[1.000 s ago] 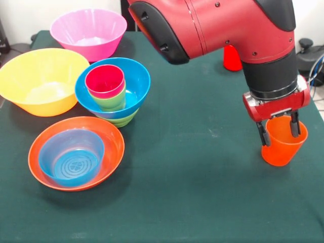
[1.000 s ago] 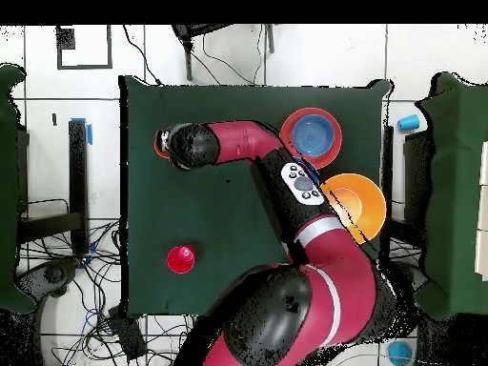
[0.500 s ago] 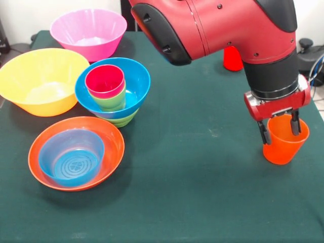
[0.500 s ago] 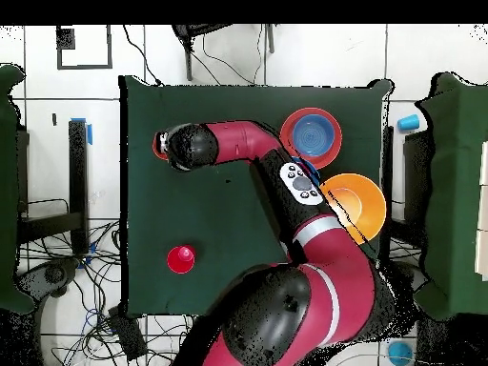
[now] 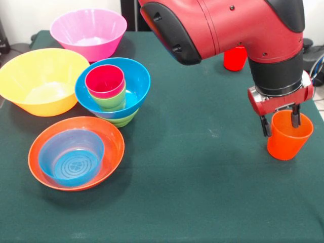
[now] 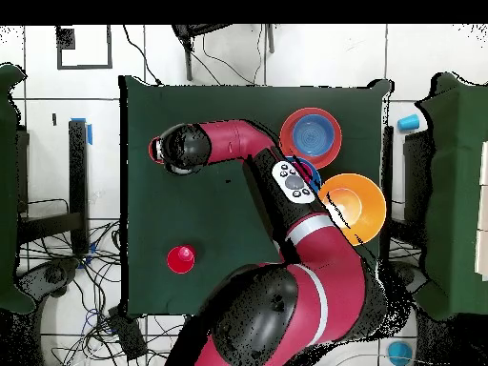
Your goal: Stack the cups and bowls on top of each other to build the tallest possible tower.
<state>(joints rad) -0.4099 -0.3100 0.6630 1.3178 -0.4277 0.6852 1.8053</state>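
From my station I see the gripper [image 5: 281, 123] clamped on the rim of the orange cup [image 5: 289, 136], one finger down inside the cup and the other against its outer wall. The cup sits upright at the right side of the green table [image 5: 202, 192] in the front view; I cannot tell whether its base touches the cloth. Well apart from it, the tower [image 5: 113, 90] stands on the left: the wide blue bowl [image 5: 136, 81] nests in the small green bowl [image 5: 123, 120], with the light green cup [image 5: 112, 101] inside and the magenta-pink cup [image 5: 105, 80] on top. Beside it are the big yellow-orange bowl [image 5: 43, 81] and the big pink bowl [image 5: 88, 31]. In front, the small translucent blue bowl [image 5: 71, 157] lies inside the shallow orange-red bowl [image 5: 114, 147]. The red cup [image 5: 235, 58] stands at the far side, partly behind the arm [image 5: 228, 25]. Overhead, the arm covers the tower and most of the orange cup
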